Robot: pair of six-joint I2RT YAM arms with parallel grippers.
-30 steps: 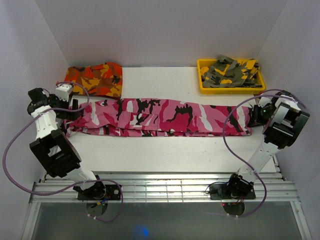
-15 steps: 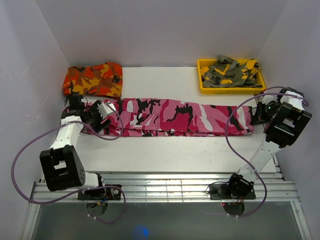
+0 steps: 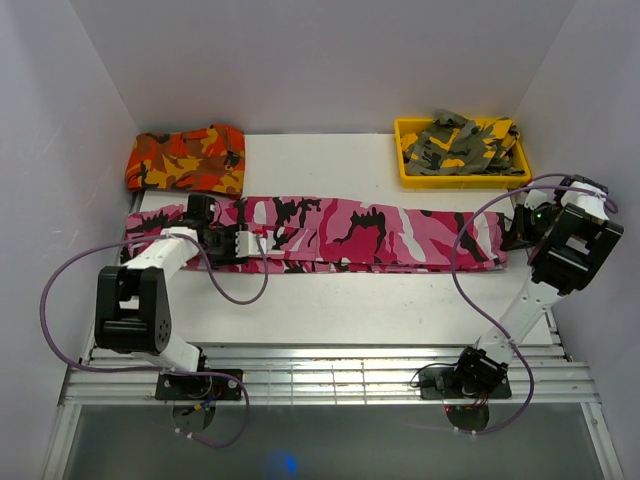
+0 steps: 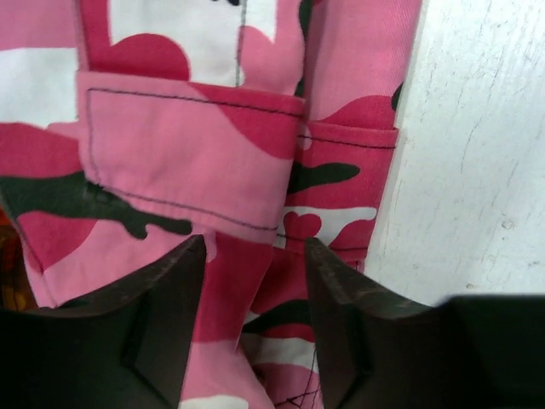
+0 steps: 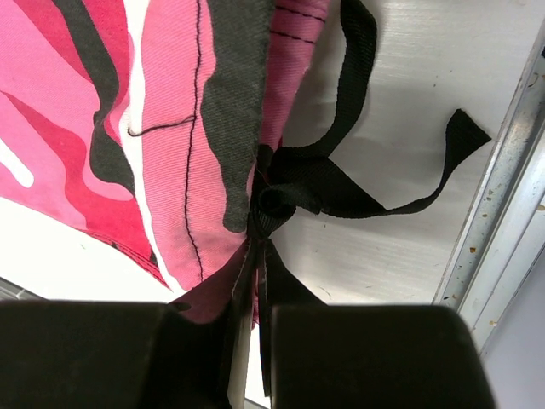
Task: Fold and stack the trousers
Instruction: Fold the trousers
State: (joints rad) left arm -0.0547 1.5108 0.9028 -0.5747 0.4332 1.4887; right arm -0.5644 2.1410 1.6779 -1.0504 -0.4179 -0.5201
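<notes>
Jaws of your left gripper [image 4: 255, 249] stand apart just above the trousers [image 3: 350, 233] near their left end; your right gripper [image 5: 249, 300] is clamped on the hem at the right end, by a black strap [image 5: 358, 183]. You see the trousers stretched across the table [image 3: 350, 305]

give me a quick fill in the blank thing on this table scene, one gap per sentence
1. The olive-grey trousers lie in a ____ bin.
2. The right gripper is shut on the end of the pink trousers, beside a ____ strap.
3. The folded orange-red trousers lie at the table's far ____ corner.
4. The left gripper is ____ above the pink trousers.

Missing words: yellow; black; left; open.
</notes>
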